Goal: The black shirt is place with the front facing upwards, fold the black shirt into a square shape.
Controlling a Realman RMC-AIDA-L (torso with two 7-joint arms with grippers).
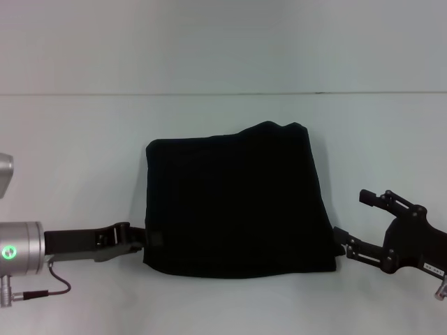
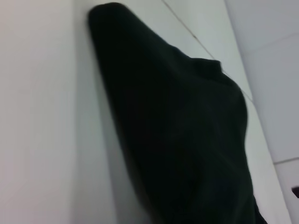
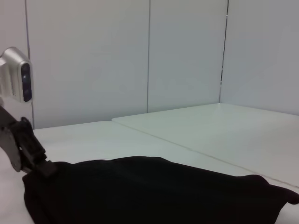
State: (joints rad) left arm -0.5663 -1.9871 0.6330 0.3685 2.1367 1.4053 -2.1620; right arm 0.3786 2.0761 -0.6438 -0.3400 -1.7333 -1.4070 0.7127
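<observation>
The black shirt (image 1: 237, 202) lies folded into a rough square on the white table (image 1: 70, 139), with no lettering showing. My left gripper (image 1: 137, 237) is low at the shirt's left edge near its front corner and meets the cloth there. It also appears in the right wrist view, where the left gripper (image 3: 32, 156) rests against the shirt (image 3: 149, 191) at its corner. My right gripper (image 1: 349, 218) is open at the shirt's front right corner, its lower fingertip (image 1: 341, 237) above the cloth edge. The left wrist view shows the shirt (image 2: 187, 140) from close by.
Bare white table surrounds the shirt on every side. A seam (image 1: 223, 93) runs across the far part of the table. White wall panels (image 3: 187, 56) stand behind the table in the right wrist view.
</observation>
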